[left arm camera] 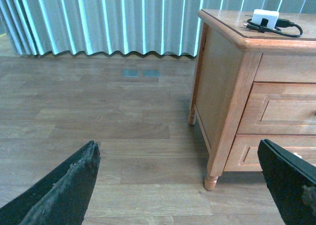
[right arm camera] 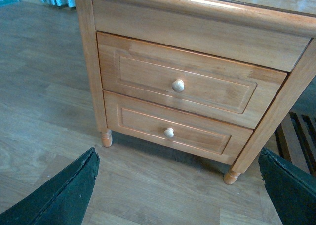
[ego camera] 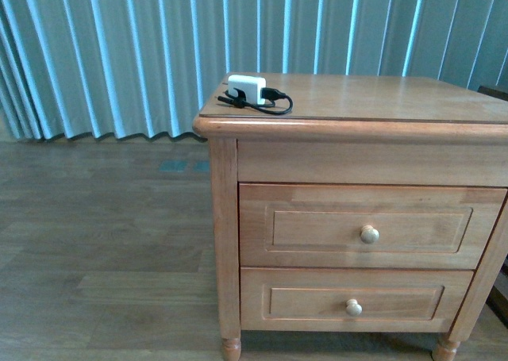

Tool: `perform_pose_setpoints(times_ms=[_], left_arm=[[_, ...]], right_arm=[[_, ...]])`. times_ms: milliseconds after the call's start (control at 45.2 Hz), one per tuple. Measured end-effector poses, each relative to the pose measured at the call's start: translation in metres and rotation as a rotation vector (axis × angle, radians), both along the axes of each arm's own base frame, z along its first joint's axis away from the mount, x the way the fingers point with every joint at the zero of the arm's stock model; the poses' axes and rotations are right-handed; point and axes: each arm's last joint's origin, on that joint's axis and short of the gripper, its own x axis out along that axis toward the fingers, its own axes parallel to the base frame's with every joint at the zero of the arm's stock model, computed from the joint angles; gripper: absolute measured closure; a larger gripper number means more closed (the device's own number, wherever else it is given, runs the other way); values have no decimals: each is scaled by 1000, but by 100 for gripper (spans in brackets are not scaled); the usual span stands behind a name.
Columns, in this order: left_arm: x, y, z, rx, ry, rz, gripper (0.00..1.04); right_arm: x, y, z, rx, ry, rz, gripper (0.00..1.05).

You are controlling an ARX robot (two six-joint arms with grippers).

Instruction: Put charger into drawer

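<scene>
Left gripper (left arm camera: 177,145) and right gripper (right arm camera: 177,153) hang empty, fingers wide apart. Beyond them, the taller wooden panel-front drawer (ego camera: 317,218) is shut. Farther off, at eleven o'clock on the wooden nightstand (ego camera: 381,99), lies the small white cable-wrapped charger (ego camera: 248,86). No step is done yet.

The drawer (ego camera: 317,226) is shut, so its inside is hidden, and so is that of the shorter drawer (ego camera: 397,301) at 6 o'clock from it. In the front view the nightstand (ego camera: 224,218) runs out of frame toward 3 o'clock, its far side unseen. The charger's black cable (ego camera: 272,94) loops out to its right. The left gripper (left arm camera: 177,145) and right gripper (right arm camera: 177,152) show only dark, widely parted fingertips in their wrist views, the rest cut off by the frame. The left wrist view also cuts both drawer fronts short.
</scene>
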Motion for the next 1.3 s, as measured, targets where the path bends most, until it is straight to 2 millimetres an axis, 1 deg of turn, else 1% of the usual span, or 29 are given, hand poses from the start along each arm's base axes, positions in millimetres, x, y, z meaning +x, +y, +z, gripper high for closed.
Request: perform_pose_setpoints(times_ms=[133,288,376,531,752,973,1172,1305], left_arm=[[0,0,0,0,0,0,6],[0,0,0,0,0,0,6],[0,0,0,0,0,0,6],[0,0,0,0,0,0,6],[0,0,0,0,0,0,6],[0,0,0,0,0,0,6],[0,0,0,0,0,0,6],[0,0,0,0,0,0,6]], right_arm=[[26,16,-3,-47,23,-22,8],[67,36,-6,-77,40,-74,8],[90,47,-14,-95,56,-95,8],[116,58,-28,-121,65,-125,8],[165,74,-56,-174,87,-148,8],[193,80,-67,-184,83,-171,8],[224,86,-75,-180,51,-212,8],[236,89,-81,-179,45,-221,8]])
